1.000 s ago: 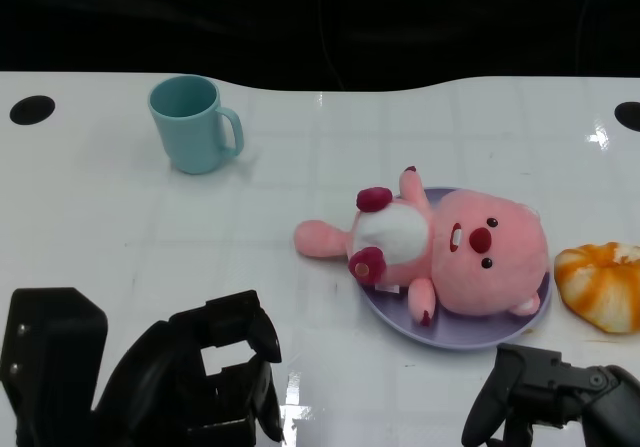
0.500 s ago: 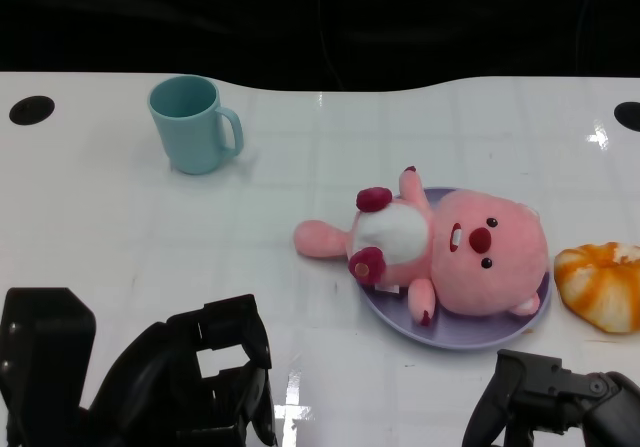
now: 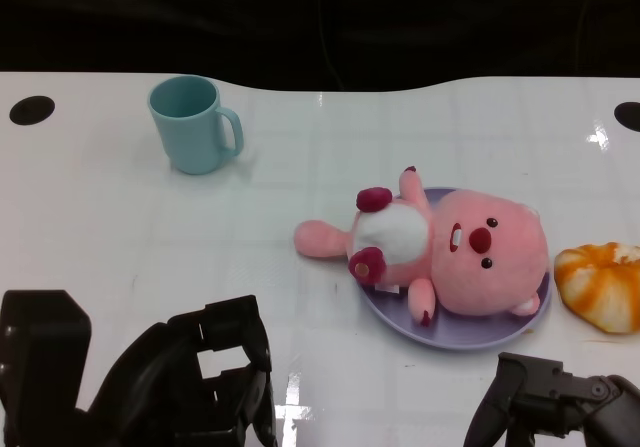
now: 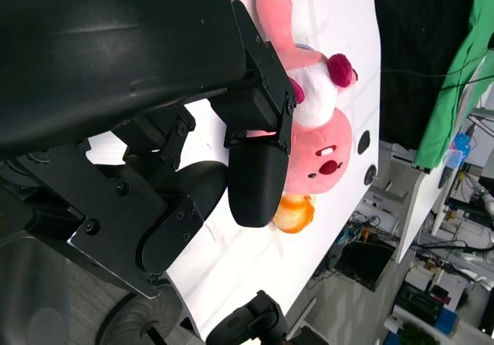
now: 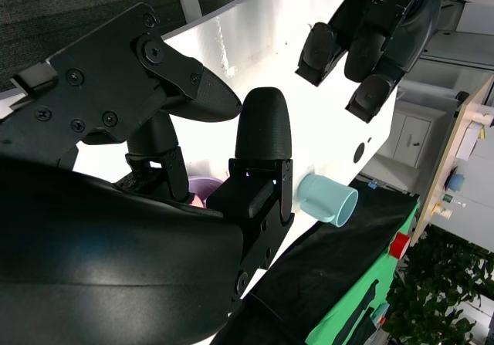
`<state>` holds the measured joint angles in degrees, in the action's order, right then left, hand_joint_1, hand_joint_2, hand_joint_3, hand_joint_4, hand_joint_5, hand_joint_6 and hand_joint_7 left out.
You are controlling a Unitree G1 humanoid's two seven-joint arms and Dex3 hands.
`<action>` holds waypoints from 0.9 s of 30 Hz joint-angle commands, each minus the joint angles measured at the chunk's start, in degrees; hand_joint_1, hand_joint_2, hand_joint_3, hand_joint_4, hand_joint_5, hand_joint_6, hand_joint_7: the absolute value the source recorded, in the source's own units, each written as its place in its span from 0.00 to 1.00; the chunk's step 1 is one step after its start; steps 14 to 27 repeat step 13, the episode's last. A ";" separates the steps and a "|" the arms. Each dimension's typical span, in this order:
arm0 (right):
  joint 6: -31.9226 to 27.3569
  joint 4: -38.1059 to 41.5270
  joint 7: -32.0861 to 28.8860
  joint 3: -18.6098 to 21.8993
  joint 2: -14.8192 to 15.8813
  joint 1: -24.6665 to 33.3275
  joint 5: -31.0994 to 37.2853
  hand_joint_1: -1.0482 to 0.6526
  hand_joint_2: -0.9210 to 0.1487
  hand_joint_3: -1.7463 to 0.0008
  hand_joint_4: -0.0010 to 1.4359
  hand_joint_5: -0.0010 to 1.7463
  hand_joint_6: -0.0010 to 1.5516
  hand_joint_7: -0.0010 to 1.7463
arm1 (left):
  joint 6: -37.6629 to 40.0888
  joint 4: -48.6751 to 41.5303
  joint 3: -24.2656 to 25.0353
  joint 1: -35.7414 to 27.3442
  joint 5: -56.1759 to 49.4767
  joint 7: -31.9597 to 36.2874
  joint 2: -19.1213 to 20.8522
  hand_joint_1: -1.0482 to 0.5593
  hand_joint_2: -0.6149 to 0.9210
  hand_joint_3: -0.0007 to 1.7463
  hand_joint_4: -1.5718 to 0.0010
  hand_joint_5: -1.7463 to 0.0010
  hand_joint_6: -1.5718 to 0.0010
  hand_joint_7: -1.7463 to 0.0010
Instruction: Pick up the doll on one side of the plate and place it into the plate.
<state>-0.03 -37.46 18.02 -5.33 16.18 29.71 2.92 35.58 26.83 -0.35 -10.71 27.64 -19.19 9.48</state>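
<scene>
The pink doll [image 3: 440,252] already lies on the purple plate [image 3: 395,317], head and most of the body over it, w/ one pale pink part sticking out past the plate's rim on the mug side and resting on the white bench [image 3: 120,217]. So the placing step looks about done; what's left, in my judgement, is pulling the hands clear, or a small nudge if that overhanging part must be fully in.

Doll's long axis runs roughly sideways across the plate: head toward the orange-and-white thing [image 3: 603,282] just beside the plate, the other end toward the teal mug [image 3: 192,124], which stands well apart from the plate. It lies on its back, face and white belly up.

Left hand [image 3: 195,387] is low on the near side of the plate, apart from the doll, fingers [image 4: 255,175] closed, holding nothing. Right hand [image 3: 550,402] is also near of the plate, not touching it, fingers [image 5: 262,133] nearly closed and empty.

Next move calls for a clean retreat w/o brushing the plate rim, so the doll doesn't get dragged off.
</scene>
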 commanded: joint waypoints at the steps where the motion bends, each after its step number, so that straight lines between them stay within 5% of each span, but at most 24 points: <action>1: 0.18 -0.91 -0.13 0.47 0.55 0.34 0.04 0.59 0.41 0.33 0.48 0.95 0.40 0.76 | -0.61 0.17 0.11 -0.80 0.12 -0.57 0.97 0.57 0.63 0.86 0.43 0.00 0.51 0.03; 27: -0.04 -1.80 -0.02 0.35 0.42 1.74 -0.46 0.58 0.40 0.35 0.48 0.96 0.40 0.77 | -0.92 1.34 -0.46 -2.16 -0.59 0.00 1.51 0.57 0.62 0.85 0.42 0.00 0.49 0.04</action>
